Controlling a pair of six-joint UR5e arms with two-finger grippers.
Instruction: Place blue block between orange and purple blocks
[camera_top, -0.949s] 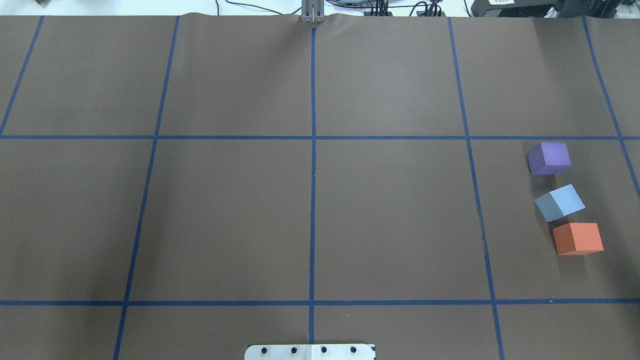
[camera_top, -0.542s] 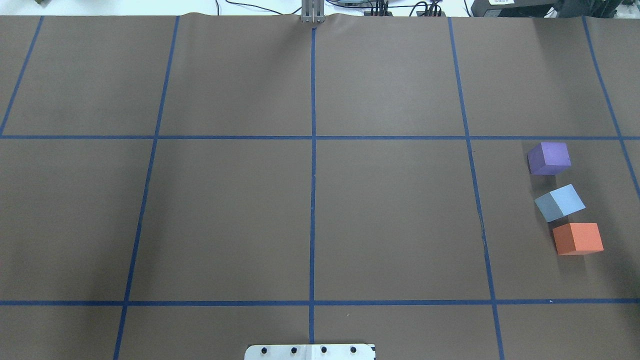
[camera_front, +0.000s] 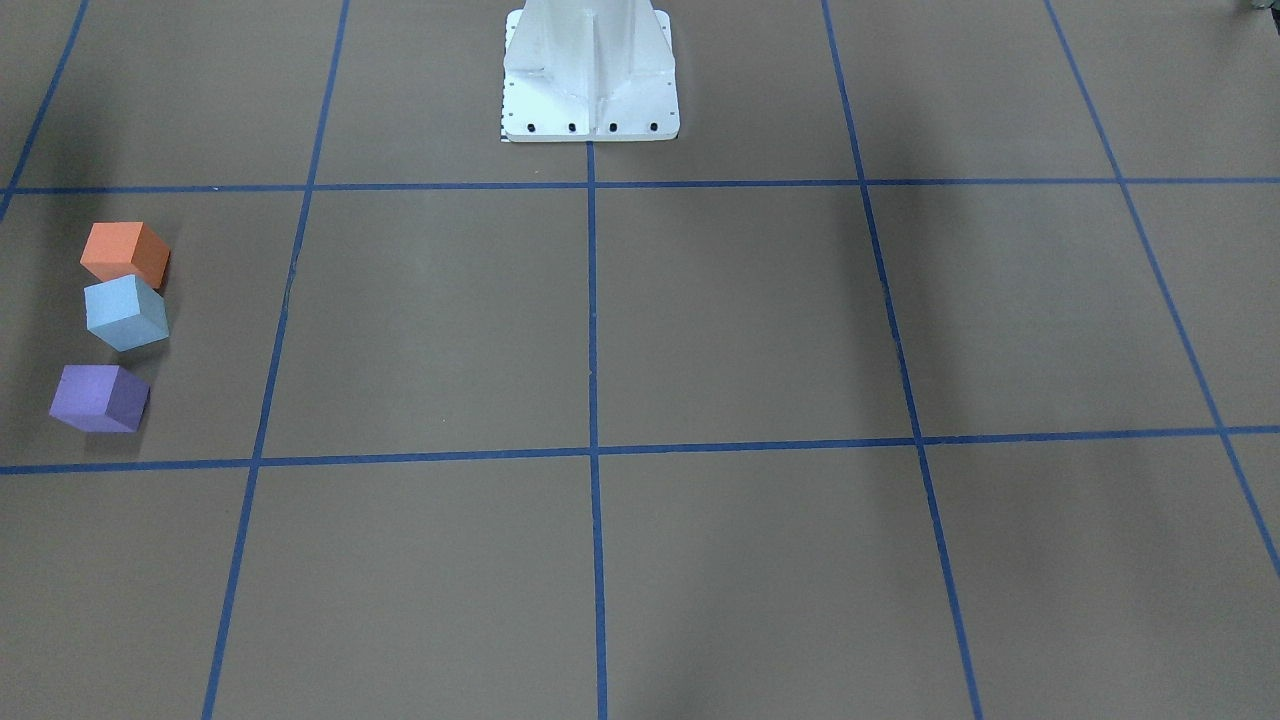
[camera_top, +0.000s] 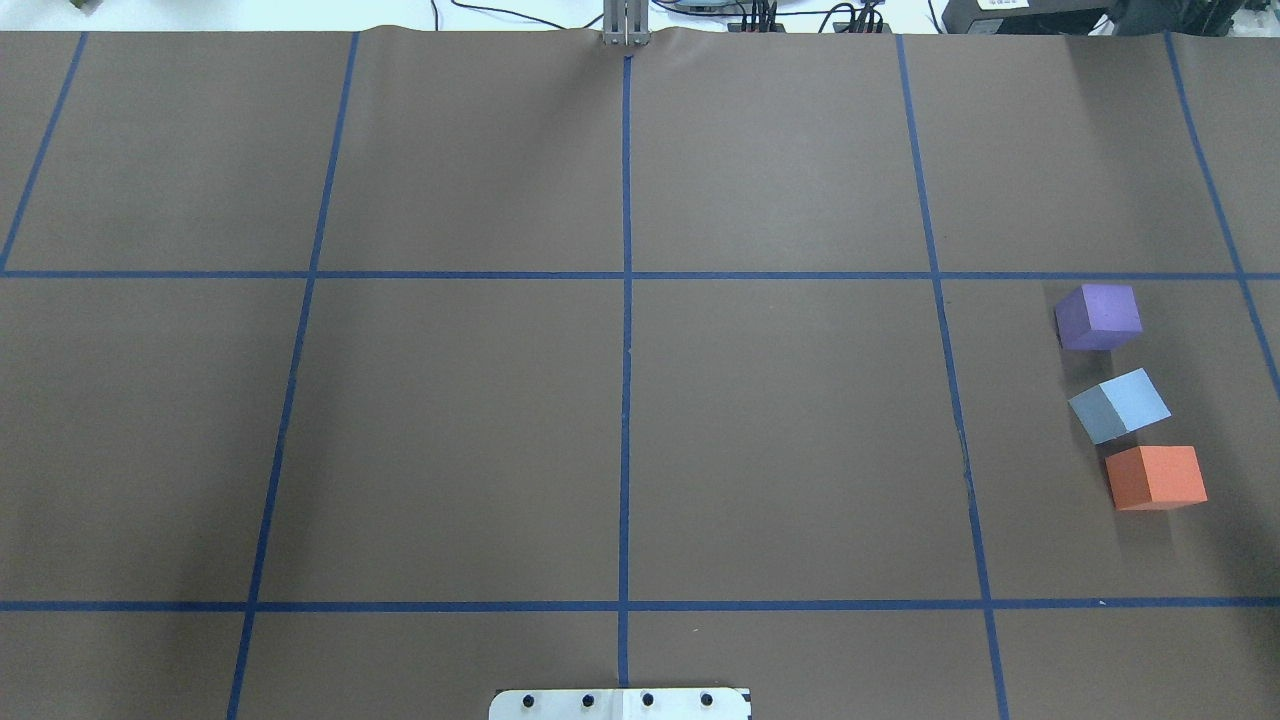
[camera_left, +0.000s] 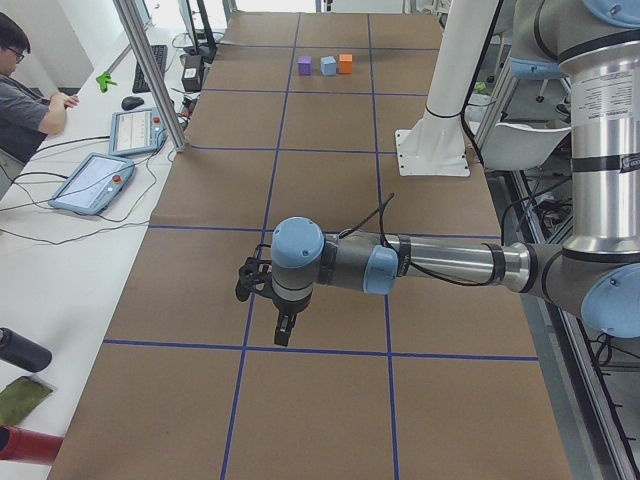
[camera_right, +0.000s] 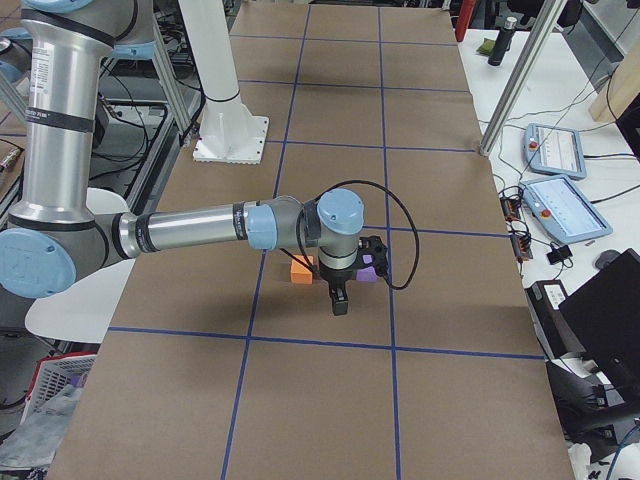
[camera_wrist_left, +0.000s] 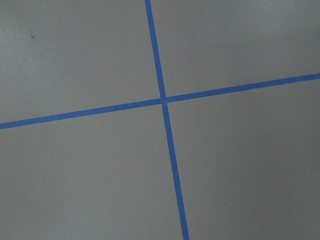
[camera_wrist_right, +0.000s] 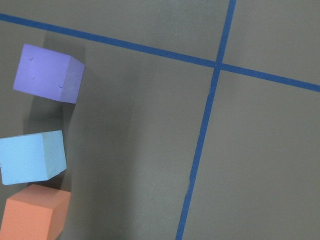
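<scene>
The blue block (camera_top: 1118, 405) rests on the brown table between the purple block (camera_top: 1098, 316) and the orange block (camera_top: 1156, 477), at the right side of the overhead view. It sits turned at an angle, close to the orange block, with a gap to the purple one. The right wrist view shows purple (camera_wrist_right: 47, 73), blue (camera_wrist_right: 32, 157) and orange (camera_wrist_right: 35, 212) at its left edge. My right gripper (camera_right: 338, 300) hangs above the blocks, seen only in the exterior right view, and I cannot tell its state. My left gripper (camera_left: 283, 330) hovers far away over bare table, and I cannot tell its state.
The white robot base (camera_front: 590, 70) stands at the table's near middle edge. Blue tape lines (camera_top: 626, 300) divide the table into squares. An operator (camera_left: 25, 80) and tablets (camera_left: 95, 180) are on the side bench beyond the far edge.
</scene>
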